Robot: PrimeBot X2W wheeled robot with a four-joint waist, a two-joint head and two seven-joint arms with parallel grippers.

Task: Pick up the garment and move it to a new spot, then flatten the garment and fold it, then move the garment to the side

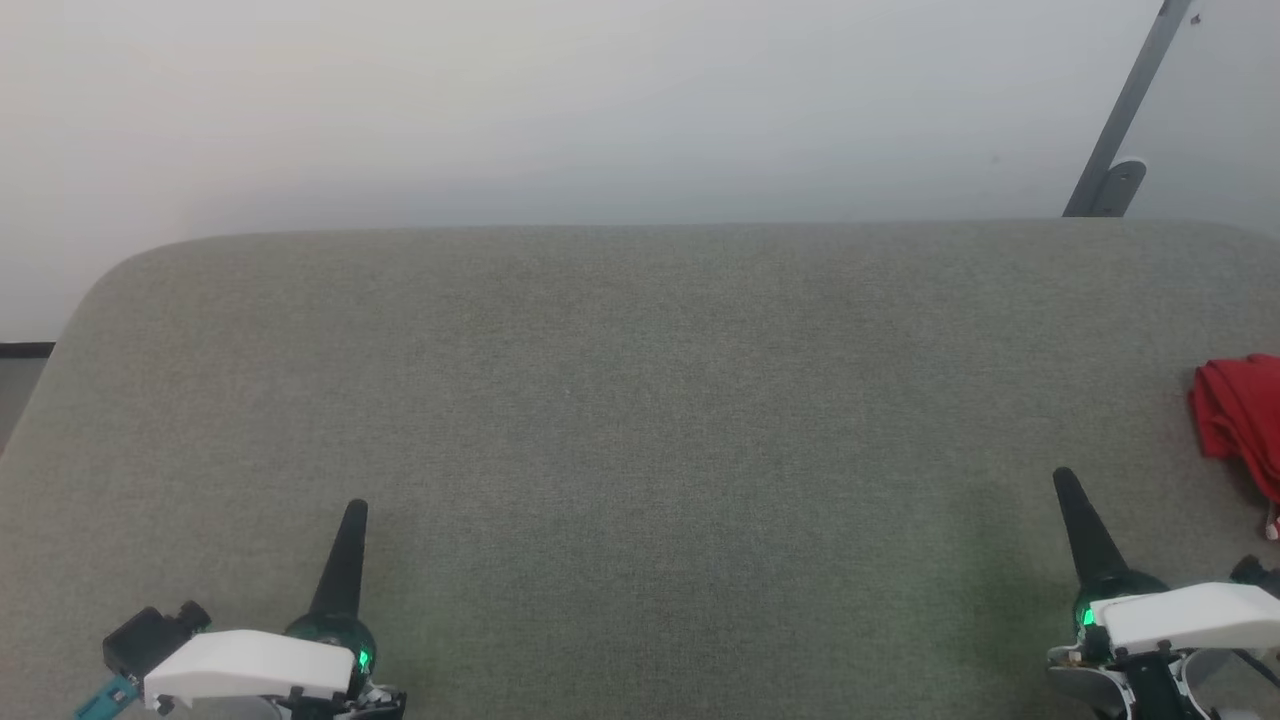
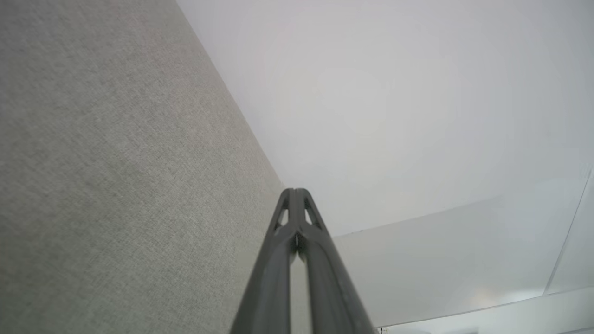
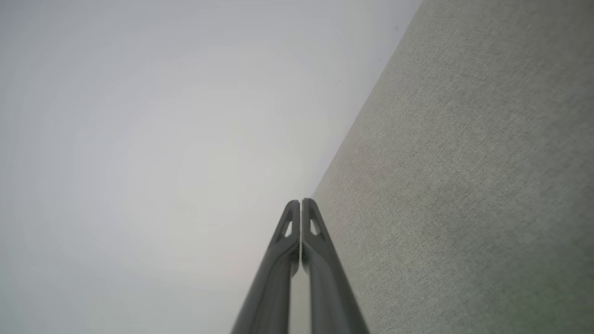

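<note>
The red garment lies bunched at the far right edge of the head view, cut off by the frame, with a bit of white trim at its lower end. My right gripper hovers over the grey surface to its lower left, apart from it, fingers shut and empty. My left gripper is at the lower left, far from the garment, also shut with nothing held.
A wide grey-green fabric surface with a rounded far-left corner spans the head view. Behind it is a pale wall. A grey slanted bar with a rounded foot stands past the far right edge.
</note>
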